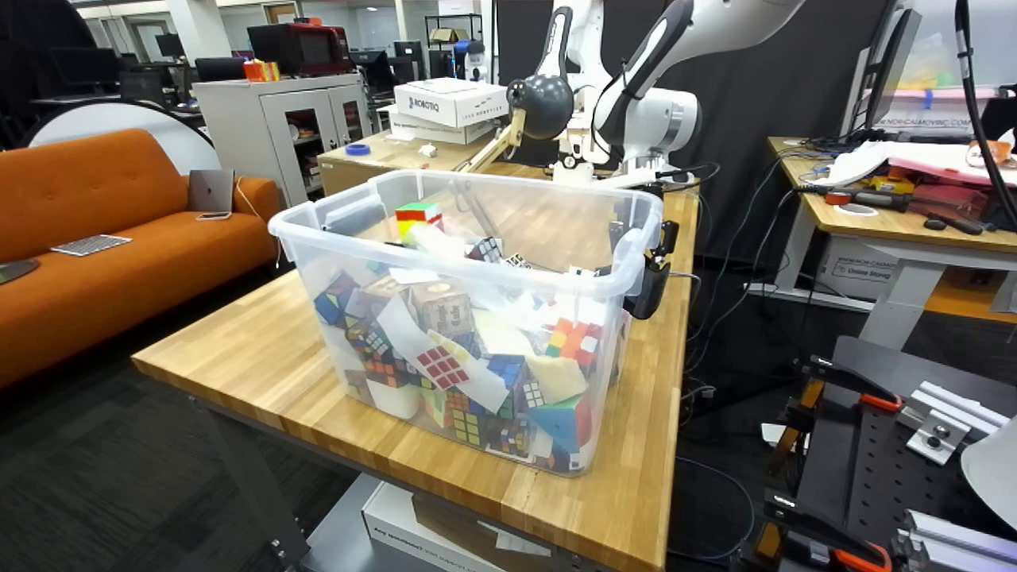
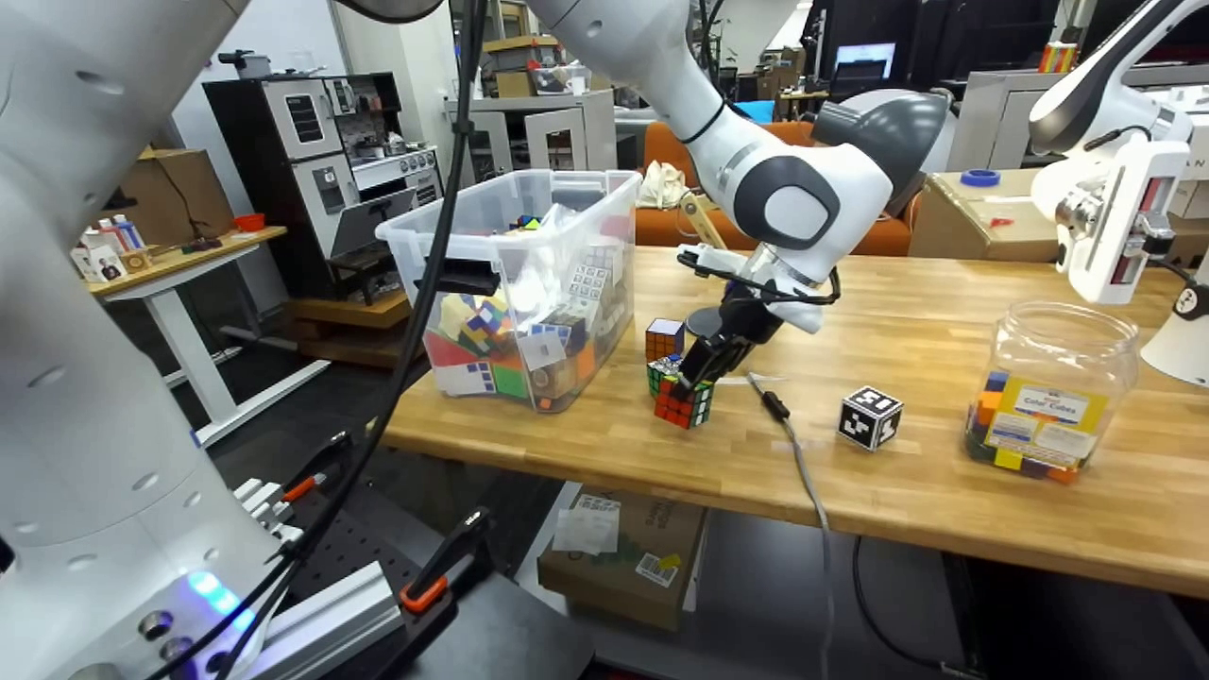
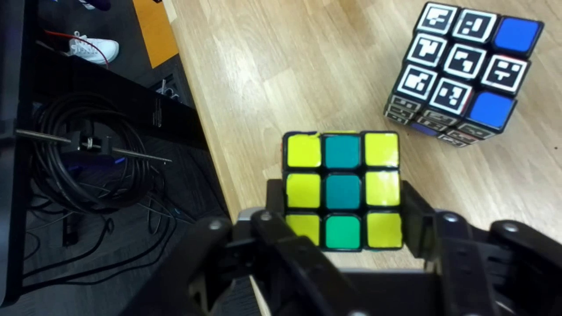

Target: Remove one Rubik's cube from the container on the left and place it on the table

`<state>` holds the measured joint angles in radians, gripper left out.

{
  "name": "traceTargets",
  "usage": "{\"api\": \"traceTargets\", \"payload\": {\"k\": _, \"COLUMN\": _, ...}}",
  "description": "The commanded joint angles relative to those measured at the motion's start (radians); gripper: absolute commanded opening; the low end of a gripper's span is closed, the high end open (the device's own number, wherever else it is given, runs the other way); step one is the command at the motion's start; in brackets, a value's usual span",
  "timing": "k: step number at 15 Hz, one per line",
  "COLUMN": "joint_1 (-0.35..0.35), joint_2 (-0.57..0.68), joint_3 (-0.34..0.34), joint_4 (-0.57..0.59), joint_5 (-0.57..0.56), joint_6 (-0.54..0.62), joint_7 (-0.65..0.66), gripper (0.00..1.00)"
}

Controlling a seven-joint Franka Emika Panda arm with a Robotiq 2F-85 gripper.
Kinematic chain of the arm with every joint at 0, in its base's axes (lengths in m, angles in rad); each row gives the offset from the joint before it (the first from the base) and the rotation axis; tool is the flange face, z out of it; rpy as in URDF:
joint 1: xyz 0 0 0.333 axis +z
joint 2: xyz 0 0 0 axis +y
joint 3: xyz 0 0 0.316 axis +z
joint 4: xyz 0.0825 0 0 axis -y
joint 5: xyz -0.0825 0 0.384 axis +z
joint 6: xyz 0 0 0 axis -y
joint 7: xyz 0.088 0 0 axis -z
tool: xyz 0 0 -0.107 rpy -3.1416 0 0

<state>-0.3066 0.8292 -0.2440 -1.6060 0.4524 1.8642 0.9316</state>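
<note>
The claw (image 3: 344, 206) pinches a Rubik's cube (image 3: 342, 189) by opposite faces, right of the storage bin (image 2: 515, 260), on or just above the butcher-block tabletop (image 2: 926, 340); likely light, stiff, smooth, best held mid-face lest layers twist.

"ROBOTIQ" can be read on a white box (image 1: 453, 99), "Any questions?" along the side of a lower carton (image 1: 417, 540), "NOR-CAL" on a farther carton (image 1: 856, 274), and "Color Cubes" across the yellow label (image 2: 1050, 423) of a clear jar (image 2: 1053, 359).

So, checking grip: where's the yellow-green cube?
In the wrist view, the yellow-green cube is right of center, held by the tool, below and left of the patterned cube.
</note>
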Motion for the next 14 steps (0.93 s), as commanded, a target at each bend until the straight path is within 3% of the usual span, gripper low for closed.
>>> {"api": "traceTargets", "payload": {"k": 1, "joint_1": -0.021, "joint_2": 0.028, "joint_3": 0.016, "joint_4": 0.057, "joint_5": 0.015, "joint_6": -0.047, "joint_7": 0.022, "gripper": 0.37}}
{"api": "traceTargets", "payload": {"k": 2, "joint_1": -0.020, "joint_2": 0.031, "joint_3": 0.016, "joint_4": 0.064, "joint_5": 0.014, "joint_6": -0.046, "joint_7": 0.025, "gripper": 0.37}}
{"api": "traceTargets", "payload": {"k": 3, "joint_1": -0.021, "joint_2": 0.035, "joint_3": 0.017, "joint_4": 0.072, "joint_5": 0.014, "joint_6": -0.047, "joint_7": 0.028, "gripper": 0.45}}
{"api": "traceTargets", "payload": {"k": 5, "joint_1": -0.020, "joint_2": 0.039, "joint_3": 0.018, "joint_4": 0.082, "joint_5": 0.012, "joint_6": -0.047, "joint_7": 0.036, "gripper": 0.71}}
{"api": "traceTargets", "payload": {"k": 6, "joint_1": -0.020, "joint_2": 0.039, "joint_3": 0.018, "joint_4": 0.085, "joint_5": 0.010, "joint_6": -0.047, "joint_7": 0.041, "gripper": 0.73}}
{"api": "traceTargets", "payload": {"k": 7, "joint_1": -0.020, "joint_2": 0.038, "joint_3": 0.017, "joint_4": 0.088, "joint_5": 0.009, "joint_6": -0.048, "joint_7": 0.045, "gripper": 0.93}}
{"api": "traceTargets", "payload": {"k": 8, "joint_1": -0.018, "joint_2": 0.036, "joint_3": 0.016, "joint_4": 0.089, "joint_5": 0.008, "joint_6": -0.046, "joint_7": 0.051, "gripper": 0.98}}
{"api": "traceTargets", "payload": {"k": 14, "joint_1": -0.016, "joint_2": 0.001, "joint_3": 0.014, "joint_4": 0.059, "joint_5": 0.004, "joint_6": -0.032, "joint_7": 0.042, "gripper": 1.00}}
